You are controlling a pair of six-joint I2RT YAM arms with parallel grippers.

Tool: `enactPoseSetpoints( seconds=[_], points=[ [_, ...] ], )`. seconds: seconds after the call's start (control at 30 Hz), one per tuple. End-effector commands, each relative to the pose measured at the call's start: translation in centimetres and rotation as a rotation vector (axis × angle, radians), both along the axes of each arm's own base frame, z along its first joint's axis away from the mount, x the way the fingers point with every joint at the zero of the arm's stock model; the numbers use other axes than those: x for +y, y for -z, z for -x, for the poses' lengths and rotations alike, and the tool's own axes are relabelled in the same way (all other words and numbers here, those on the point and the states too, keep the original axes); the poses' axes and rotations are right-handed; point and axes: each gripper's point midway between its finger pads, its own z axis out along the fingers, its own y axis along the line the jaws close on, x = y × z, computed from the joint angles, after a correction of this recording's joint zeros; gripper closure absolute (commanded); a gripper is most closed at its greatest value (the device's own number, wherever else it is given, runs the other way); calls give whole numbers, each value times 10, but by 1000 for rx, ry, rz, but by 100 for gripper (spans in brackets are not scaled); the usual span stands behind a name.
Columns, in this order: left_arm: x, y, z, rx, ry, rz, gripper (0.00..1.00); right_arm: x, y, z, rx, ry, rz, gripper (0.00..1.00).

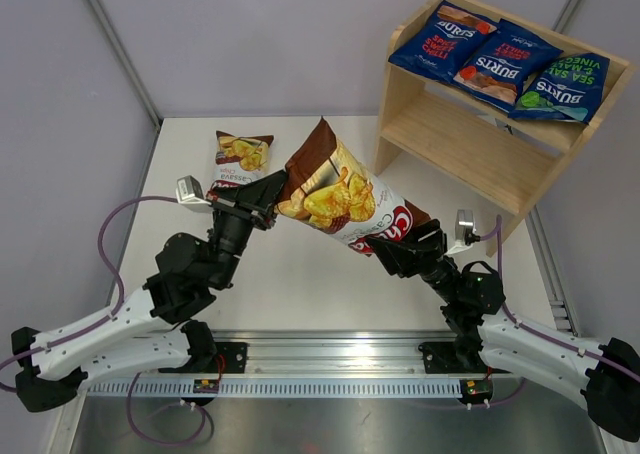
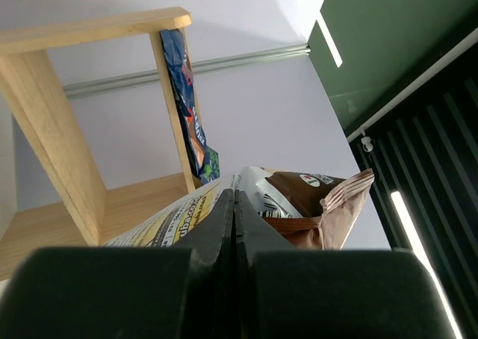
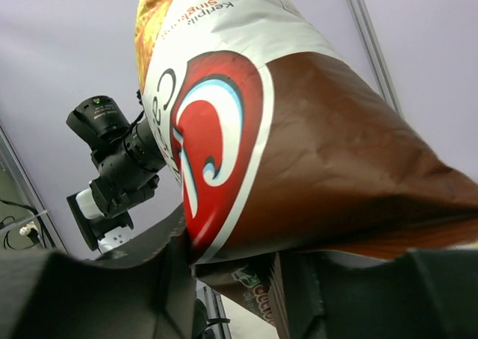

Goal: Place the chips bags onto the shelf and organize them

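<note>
A large brown-and-white Chuba bag (image 1: 335, 189) hangs tilted in the air above the table, held at its left end. My left gripper (image 1: 268, 202) is shut on its left edge, and my right gripper (image 1: 402, 246) is closing on its lower right seam. In the left wrist view the jaws (image 2: 236, 193) are pressed together with the bag (image 2: 314, 204) just beyond. In the right wrist view the bag (image 3: 299, 130) fills the frame, its seam between the fingers (image 3: 231, 268). A second Chuba bag (image 1: 241, 159) lies on the table. Three blue Burts bags (image 1: 505, 64) lie on the top tier of the wooden shelf (image 1: 470, 149).
The shelf stands at the back right of the white table (image 1: 300, 274); its lower tier holds nothing. In the left wrist view the shelf's side panel (image 2: 52, 130) and a Burts bag (image 2: 187, 107) show ahead. The left arm's wrist camera (image 3: 112, 160) shows in the right wrist view.
</note>
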Motion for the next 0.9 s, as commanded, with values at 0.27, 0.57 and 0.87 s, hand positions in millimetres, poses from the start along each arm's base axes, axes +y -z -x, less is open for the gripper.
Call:
enactPoseSetpoints(
  seconds=[0.27, 0.57, 0.87],
  points=[
    [26, 21, -9, -23, -171, -184, 100, -9, -41, 23, -122, -49, -85, 85],
    [19, 21, -14, -88, -205, -286, 40, -2, -38, 16, -78, -56, -55, 100],
    [41, 31, -24, -26, -324, -374, 1, 0, -30, 1, 3, -10, -29, 100]
  ],
)
